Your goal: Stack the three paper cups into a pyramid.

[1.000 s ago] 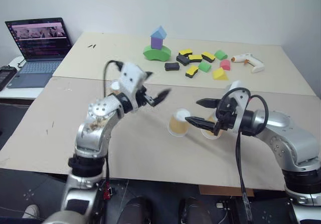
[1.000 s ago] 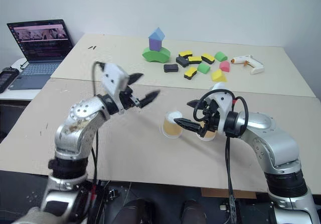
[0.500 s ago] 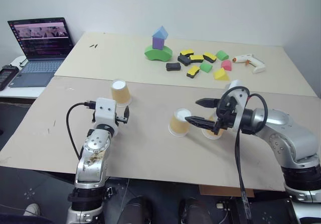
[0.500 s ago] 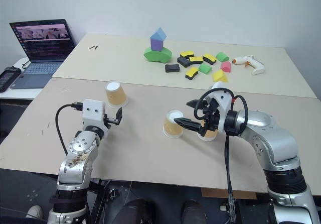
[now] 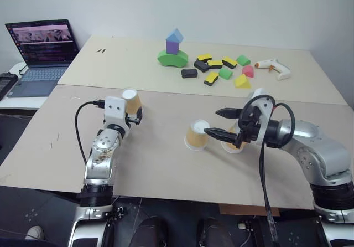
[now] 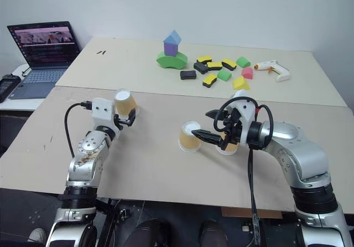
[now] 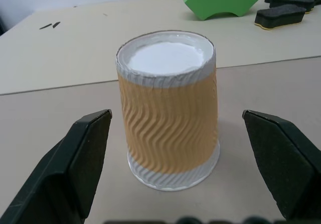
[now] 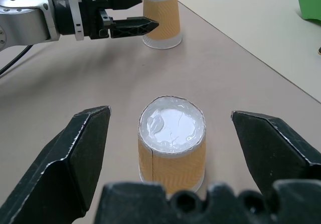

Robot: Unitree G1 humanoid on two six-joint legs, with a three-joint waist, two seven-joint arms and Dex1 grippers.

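Three tan-orange ribbed paper cups stand upside down on the near table, apart from one another. The left cup (image 5: pixel 131 99) (image 7: pixel 168 108) sits just ahead of my left gripper (image 5: pixel 135 116), whose open fingers (image 7: pixel 88 148) flank it without touching. The middle cup (image 5: pixel 196 134) (image 8: pixel 172 146) stands before my open right gripper (image 5: pixel 211 122), level with its fingertips. The third cup (image 5: pixel 232 143) is partly hidden behind the right gripper's fingers. The right wrist view also shows the left cup (image 8: pixel 161 15) with the left gripper (image 8: pixel 145 10) beside it.
On the far table are a green-purple-blue block tower (image 5: pixel 173 50), several loose foam blocks (image 5: pixel 221 70) and a glue gun (image 5: pixel 272 67). An open laptop (image 5: pixel 41 45) stands at the far left. Bare tabletop (image 5: pixel 160 164) lies between the arms, towards the front edge.
My left arm has swung down from a raised pose to table level and moved in to the left cup. The right arm and all three cups have stayed put.
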